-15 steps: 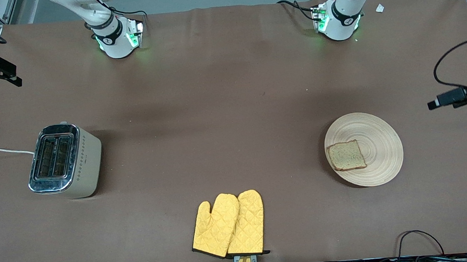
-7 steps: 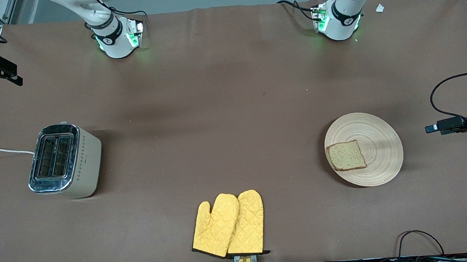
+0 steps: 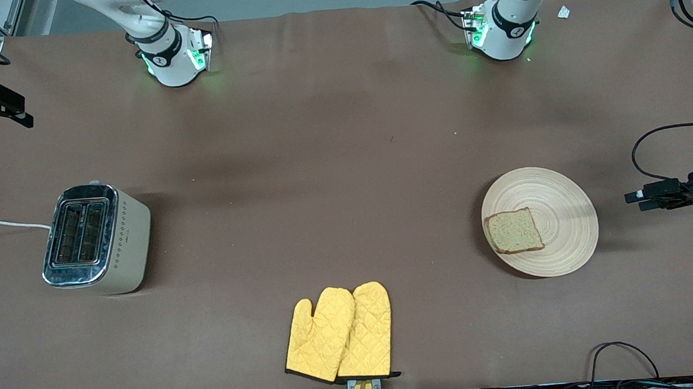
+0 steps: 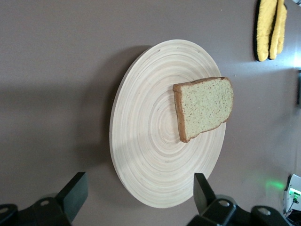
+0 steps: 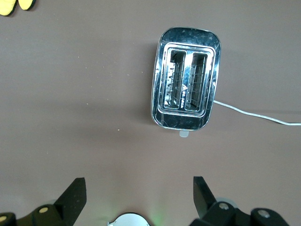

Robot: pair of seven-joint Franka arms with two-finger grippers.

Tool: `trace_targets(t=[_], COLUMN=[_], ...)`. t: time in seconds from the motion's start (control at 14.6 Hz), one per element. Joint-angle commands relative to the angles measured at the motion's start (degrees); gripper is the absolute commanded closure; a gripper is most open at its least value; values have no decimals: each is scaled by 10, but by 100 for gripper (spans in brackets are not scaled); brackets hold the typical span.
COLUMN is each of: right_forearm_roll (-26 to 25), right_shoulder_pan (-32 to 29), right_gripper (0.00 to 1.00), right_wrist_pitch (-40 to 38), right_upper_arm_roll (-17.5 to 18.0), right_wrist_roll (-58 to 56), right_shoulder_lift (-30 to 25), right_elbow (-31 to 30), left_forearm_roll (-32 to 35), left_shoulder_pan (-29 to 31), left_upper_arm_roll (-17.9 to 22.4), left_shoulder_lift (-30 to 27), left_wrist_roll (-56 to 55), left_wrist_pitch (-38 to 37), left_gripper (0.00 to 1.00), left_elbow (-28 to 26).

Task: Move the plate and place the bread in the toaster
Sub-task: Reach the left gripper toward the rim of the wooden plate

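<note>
The wooden plate (image 3: 540, 222) lies toward the left arm's end of the table, and the bread (image 3: 514, 231) lies flat on it near its rim. Both show in the left wrist view, plate (image 4: 150, 141) and bread (image 4: 204, 108). My left gripper (image 3: 634, 197) is open and empty over the table beside the plate's rim, its own view (image 4: 138, 197) framing that rim. The cream toaster (image 3: 94, 239) stands toward the right arm's end, slots empty. My right gripper (image 3: 11, 113) is open and empty, high up, with the toaster (image 5: 186, 92) ahead of its fingers (image 5: 75, 195).
A pair of yellow oven mitts (image 3: 339, 333) lies near the table's front edge, midway along. The toaster's white cord (image 3: 1, 223) runs off the table's end. Both robot bases (image 3: 173, 57) stand along the back edge. Loose cables hang by the left gripper.
My left gripper has swung along the table's end until it is level with the plate and has edged closer to its rim. The right arm, plate, bread and toaster have not moved.
</note>
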Motion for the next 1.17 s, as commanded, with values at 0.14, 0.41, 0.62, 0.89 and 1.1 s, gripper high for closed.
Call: trace_targets(t=[0.14,0.41,0.62,0.89,1.1], right_forearm_roll=[8,8,8,8,8], right_shoulder_pan=[-2,-1,0,0,0], right_gripper=[0,0,0,0,0], right_wrist_pitch=[1,1,1,1,1], right_upper_arm_roll=[0,0,0,0,0], right_wrist_roll=[-3,-3,-3,-3,-3], right_shoulder_lift=[-3,-3,-3,-3,-3], right_elbow=[-3,-3,-2,-2,-2], left_forearm_roll=[-41,-70,-78,-79,-79], left_shoulder_pan=[16,18,18,16,14], left_upper_arm_roll=[-3,-3,-3,-7,-10], left_shoulder_lift=[50,71,80,93,106], left_wrist_roll=[88,143,167,187,193], left_wrist_pitch=[-3,-4,-4,-4,-4], left_gripper=[7,12,19,24,28], left_elbow=[29,28,28,28,28])
